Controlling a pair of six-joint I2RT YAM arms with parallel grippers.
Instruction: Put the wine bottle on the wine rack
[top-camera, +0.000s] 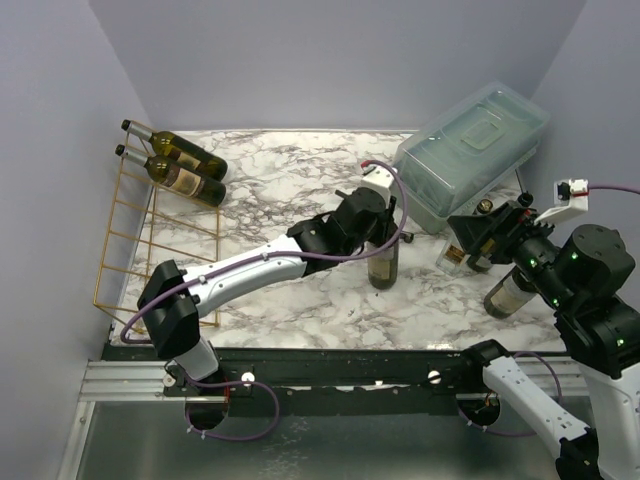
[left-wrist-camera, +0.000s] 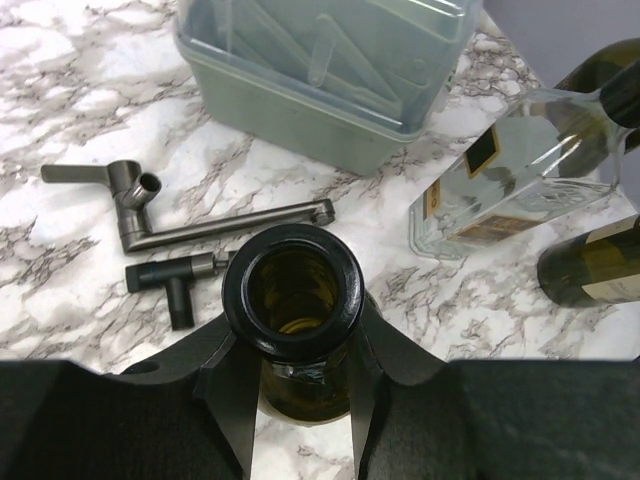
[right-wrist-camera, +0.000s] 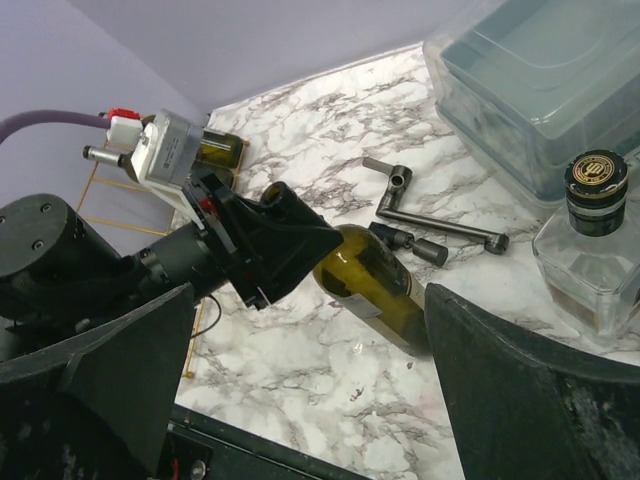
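Observation:
A dark green wine bottle (top-camera: 383, 262) stands upright mid-table. My left gripper (top-camera: 377, 222) is shut on its neck from the side. In the left wrist view the open bottle mouth (left-wrist-camera: 292, 290) sits between my two fingers (left-wrist-camera: 232, 400), which press on the neck on both sides. The gold wire wine rack (top-camera: 128, 243) stands at the far left with two bottles (top-camera: 187, 167) lying on its top tier. My right gripper (top-camera: 482, 235) is open and empty to the right of the held bottle (right-wrist-camera: 378, 288), which shows between its wide-apart fingers (right-wrist-camera: 540, 390).
A translucent grey lidded box (top-camera: 470, 150) stands at the back right. A clear square bottle with a black cap (right-wrist-camera: 592, 255) and another dark bottle (top-camera: 510, 293) are under my right arm. Metal crank tools (left-wrist-camera: 160, 215) lie beside the held bottle.

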